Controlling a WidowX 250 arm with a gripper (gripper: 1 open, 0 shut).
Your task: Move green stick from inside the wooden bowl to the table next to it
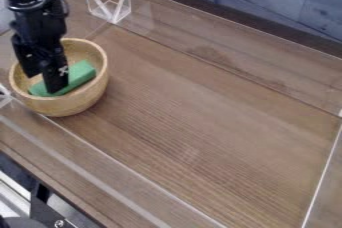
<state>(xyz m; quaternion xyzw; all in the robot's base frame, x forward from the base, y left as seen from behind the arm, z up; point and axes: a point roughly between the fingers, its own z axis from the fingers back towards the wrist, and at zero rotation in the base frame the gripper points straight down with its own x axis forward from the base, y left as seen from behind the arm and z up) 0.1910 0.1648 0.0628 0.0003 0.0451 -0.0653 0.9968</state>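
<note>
1. Far left: black gripper [51, 78] pointing straight down into wooden bowl [83, 97], jaws spread wide, nothing held.
2. Inside bowl: green stick [80, 73] lying flat, partly hidden behind gripper fingers.
3. Rightward: table [214, 122], bordered by clear acrylic walls [241, 27].

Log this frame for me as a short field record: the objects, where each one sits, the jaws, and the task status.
stick: green stick lies inside the wooden bowl, partly hidden by the gripper
bowl: at the left end of the table, upright
gripper: gripper points down into the bowl over the stick's left part
jaws: open; contact with the stick cannot be told
task status: stick not yet moved out onto the table
</note>
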